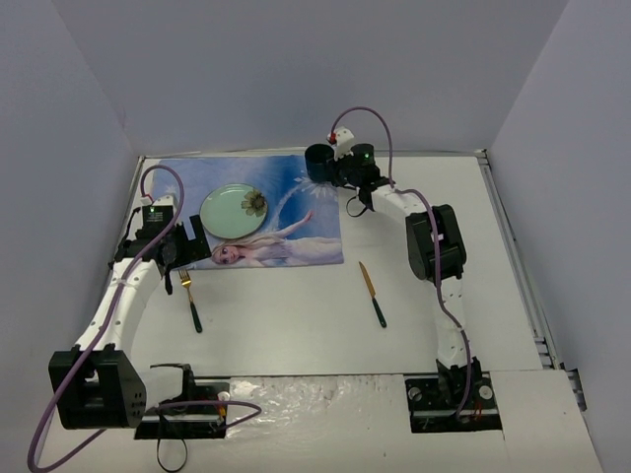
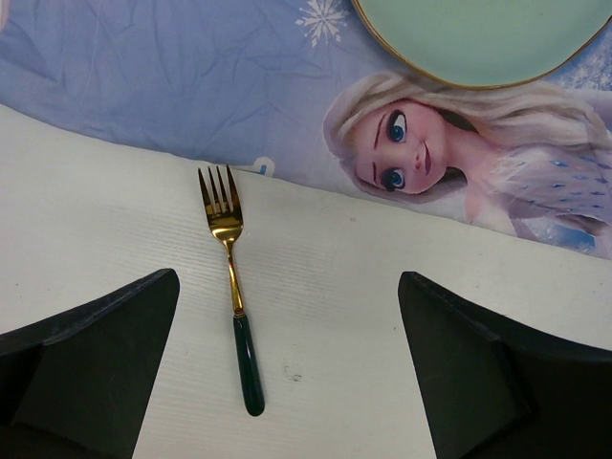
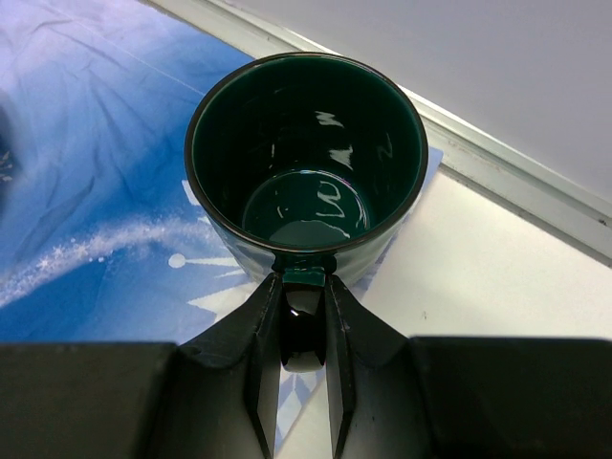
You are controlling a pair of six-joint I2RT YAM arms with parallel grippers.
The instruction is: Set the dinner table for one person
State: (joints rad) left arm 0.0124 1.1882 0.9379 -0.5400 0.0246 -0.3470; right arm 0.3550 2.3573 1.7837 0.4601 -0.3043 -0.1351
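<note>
The white dinner table [image 1: 286,335] carries a blue princess placemat [image 1: 296,232] with a pale green plate [image 1: 235,210] on it. A gold fork with a dark green handle [image 1: 190,301] lies on the table just off the placemat's near left corner. My left gripper [image 1: 180,258] hovers open and empty over it; in the left wrist view the fork [image 2: 232,287] lies between my spread fingers [image 2: 96,368], nearer the left one. My right gripper [image 3: 304,296] is shut on the handle of a dark green mug [image 3: 306,163] at the placemat's far right corner [image 1: 320,161].
A gold knife with a dark handle [image 1: 373,294] lies on the table right of the placemat. Metal rails [image 1: 513,236] run along the table's right edge, and grey walls close in the back and sides. The plate's rim [image 2: 478,57] shows beyond the fork.
</note>
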